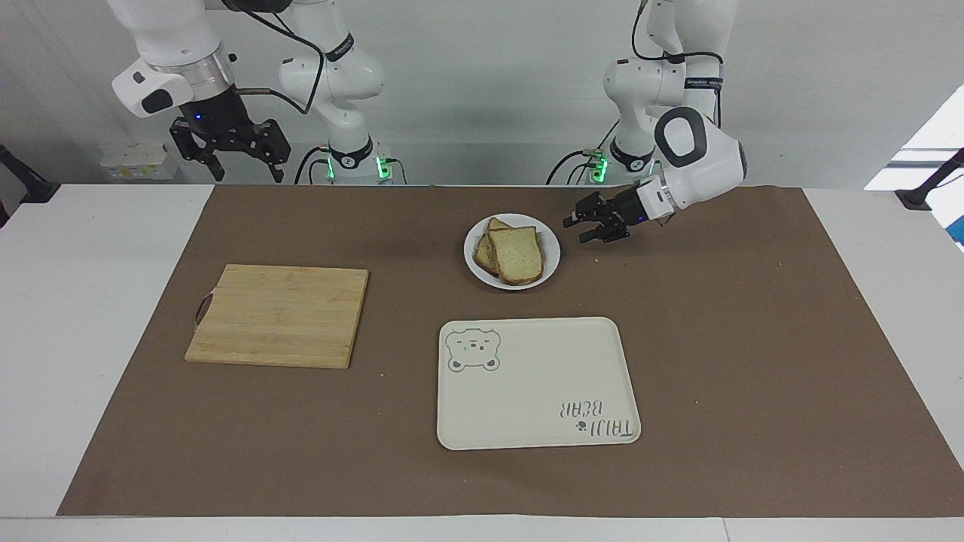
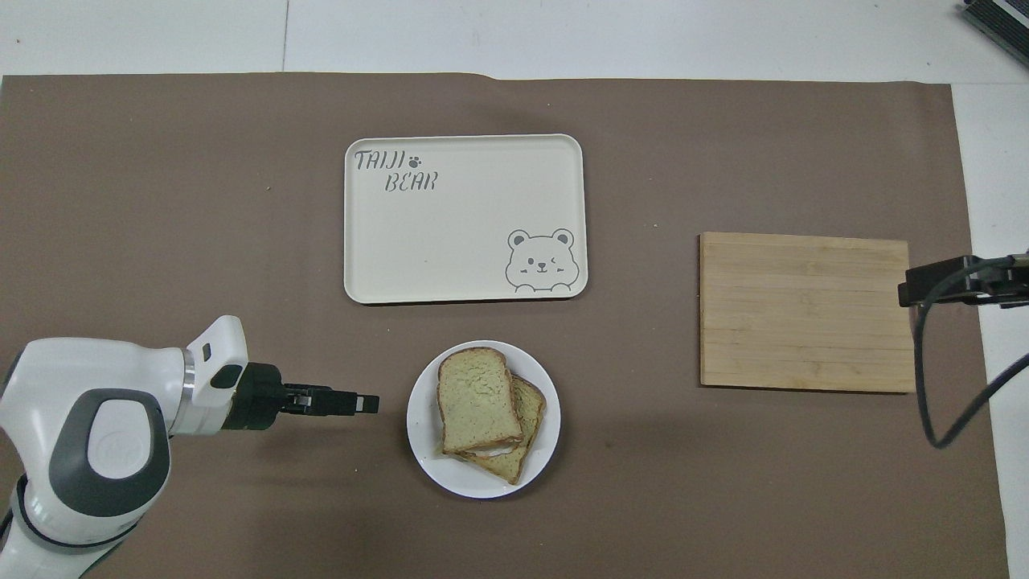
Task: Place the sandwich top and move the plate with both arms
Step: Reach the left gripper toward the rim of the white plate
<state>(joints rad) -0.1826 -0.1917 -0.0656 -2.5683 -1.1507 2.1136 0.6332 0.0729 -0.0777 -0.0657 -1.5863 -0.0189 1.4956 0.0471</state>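
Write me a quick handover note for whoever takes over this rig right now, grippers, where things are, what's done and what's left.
Left gripper: open, low over the brown mat beside the plate, not touching it.
Right gripper: open, raised at the right arm's end of the table, waiting.
Sandwich top: already on the sandwich, which sits on the plate.
Tray: farther from the robots than the plate, nothing on it. Cutting board: toward the right arm's end, bare.
Done: the top is placed.
Left: grip the plate and move it with both arms.
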